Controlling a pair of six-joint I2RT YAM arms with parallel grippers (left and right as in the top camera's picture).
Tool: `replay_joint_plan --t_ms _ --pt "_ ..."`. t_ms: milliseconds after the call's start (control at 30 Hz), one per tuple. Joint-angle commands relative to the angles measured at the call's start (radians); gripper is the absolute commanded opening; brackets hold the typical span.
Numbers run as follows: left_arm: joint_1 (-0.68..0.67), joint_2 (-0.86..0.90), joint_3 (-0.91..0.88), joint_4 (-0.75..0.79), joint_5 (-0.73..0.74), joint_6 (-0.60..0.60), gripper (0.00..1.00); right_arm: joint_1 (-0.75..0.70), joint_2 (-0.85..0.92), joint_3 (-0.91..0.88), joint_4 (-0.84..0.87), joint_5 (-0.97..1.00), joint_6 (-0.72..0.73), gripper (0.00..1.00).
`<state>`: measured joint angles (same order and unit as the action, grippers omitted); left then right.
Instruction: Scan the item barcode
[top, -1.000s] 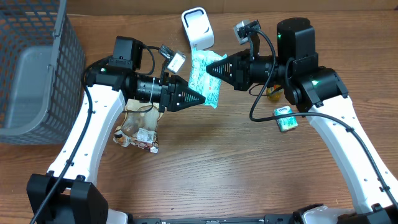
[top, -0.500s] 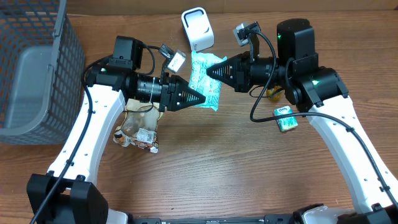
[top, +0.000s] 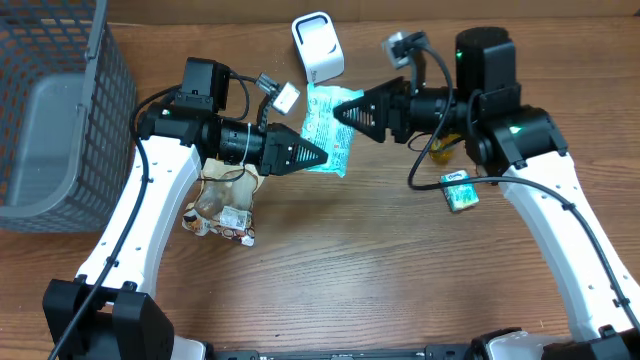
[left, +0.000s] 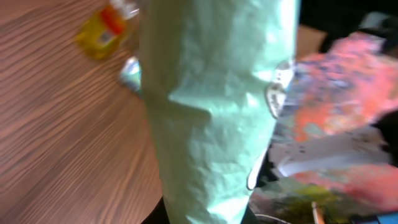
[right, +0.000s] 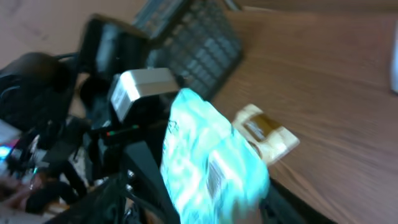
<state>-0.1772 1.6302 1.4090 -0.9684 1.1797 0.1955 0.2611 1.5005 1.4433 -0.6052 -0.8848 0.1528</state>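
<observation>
A crinkled teal packet (top: 331, 135) hangs above the table between both arms. My left gripper (top: 322, 157) is shut on its lower edge; in the left wrist view the packet (left: 211, 112) fills the middle and hides the fingertips. My right gripper (top: 338, 110) is at the packet's upper right edge with its jaws open. In the right wrist view the packet (right: 211, 162) is blurred, with a barcode (right: 216, 177) on the face towards that camera. A white scanner (top: 317, 45) stands at the back of the table, just beyond the packet.
A grey mesh basket (top: 60, 110) fills the far left. A tan snack pack (top: 222, 210) lies under the left arm. A small teal box (top: 459, 190) and a yellow item (top: 440, 148) sit by the right arm.
My right gripper has opened off the packet and drawn back a little to the right. My left gripper has closed tighter on the packet, which stays in place.
</observation>
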Motion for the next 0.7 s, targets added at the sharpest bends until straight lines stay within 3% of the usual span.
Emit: replay_joint_plan --t_ms 0,300,467,667 --pt "0.000 -0.003 0.007 -0.020 -0.212 -0.111 0.04 -0.057 -0.020 0.011 -0.057 0.090 -0.005 0.67" --pt "-0.001 -0.003 0.007 -0.053 -0.627 -0.261 0.04 -0.214 -0.045 0.011 -0.293 0.185 -0.004 0.74" --pt "0.000 -0.003 0.007 -0.078 -0.655 -0.311 0.04 -0.362 -0.092 0.011 -0.429 0.348 0.020 0.76" --pt "-0.010 -0.003 0.007 -0.056 -0.692 -0.240 0.04 -0.508 -0.101 0.011 -0.557 0.564 0.034 0.85"
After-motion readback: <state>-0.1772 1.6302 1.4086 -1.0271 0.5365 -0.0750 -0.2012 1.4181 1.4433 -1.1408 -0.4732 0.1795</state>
